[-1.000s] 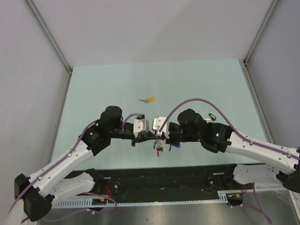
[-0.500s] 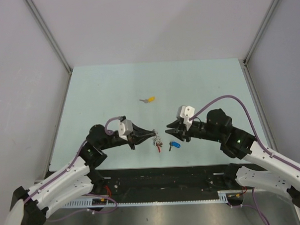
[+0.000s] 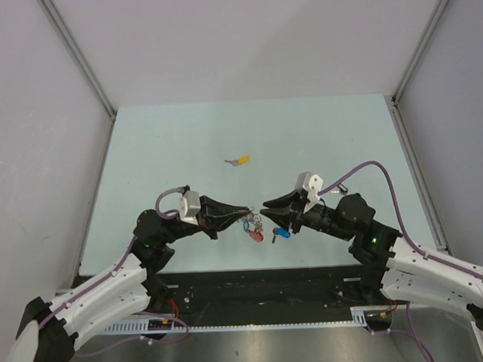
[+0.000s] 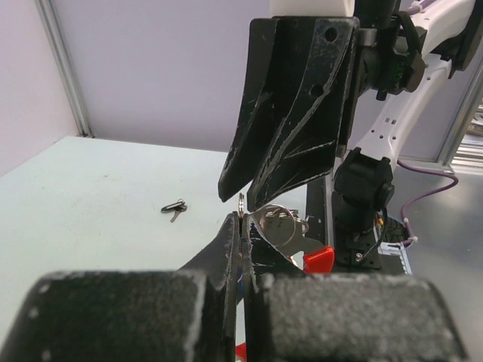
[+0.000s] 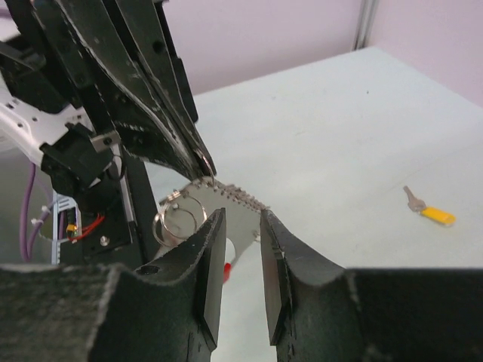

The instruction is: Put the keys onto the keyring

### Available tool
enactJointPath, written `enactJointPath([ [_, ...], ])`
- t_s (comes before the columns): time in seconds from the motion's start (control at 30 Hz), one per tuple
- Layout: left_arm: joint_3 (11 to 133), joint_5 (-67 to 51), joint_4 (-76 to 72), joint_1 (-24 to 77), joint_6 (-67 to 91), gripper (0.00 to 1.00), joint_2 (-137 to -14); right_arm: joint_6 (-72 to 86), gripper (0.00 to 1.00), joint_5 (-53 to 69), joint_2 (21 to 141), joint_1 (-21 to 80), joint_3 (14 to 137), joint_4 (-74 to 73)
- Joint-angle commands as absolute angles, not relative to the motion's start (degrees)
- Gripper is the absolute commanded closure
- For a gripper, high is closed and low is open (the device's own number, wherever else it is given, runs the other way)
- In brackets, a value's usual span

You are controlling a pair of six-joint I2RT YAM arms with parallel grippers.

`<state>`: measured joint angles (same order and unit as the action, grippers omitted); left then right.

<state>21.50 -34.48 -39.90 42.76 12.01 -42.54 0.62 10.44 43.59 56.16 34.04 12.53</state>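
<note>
The left gripper (image 3: 244,216) is pinching shut on the thin metal of the small silver keyring (image 3: 254,224). It is holding the keyring well above the pale green table (image 3: 183,135), with a red piece (image 3: 257,235) dangling under it. The right gripper (image 3: 265,204) is hovering nose to nose with it, its jaws narrowly apart and gripping nothing that I can see. A toothed silver blade (image 5: 234,202) is crossing just beyond its fingertips (image 5: 213,245).

The blue-capped silver key (image 3: 281,233) is lying on the table well below that claw, apparently off the ring. To my eye the right arm should be moving in and taking the keyring at the left gripper's tips. Meanwhile the left should be presenting the ring's split. The yellow-capped key (image 3: 241,160) is lying well apart, farther back.
</note>
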Motion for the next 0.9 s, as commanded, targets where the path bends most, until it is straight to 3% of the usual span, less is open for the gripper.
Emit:
enactJointPath([
  [0.0,21.36,-33.84,-46.23,43.07,13.80,1.00,-42.80,2.73,0.70,6.32,43.06,57.57,34.01,20.65],
  [0.87,22.50,-35.77,-45.53,43.07,14.06,1.00,-43.59,1.23,0.70,12.05,47.72,57.48,34.10,24.34],
])
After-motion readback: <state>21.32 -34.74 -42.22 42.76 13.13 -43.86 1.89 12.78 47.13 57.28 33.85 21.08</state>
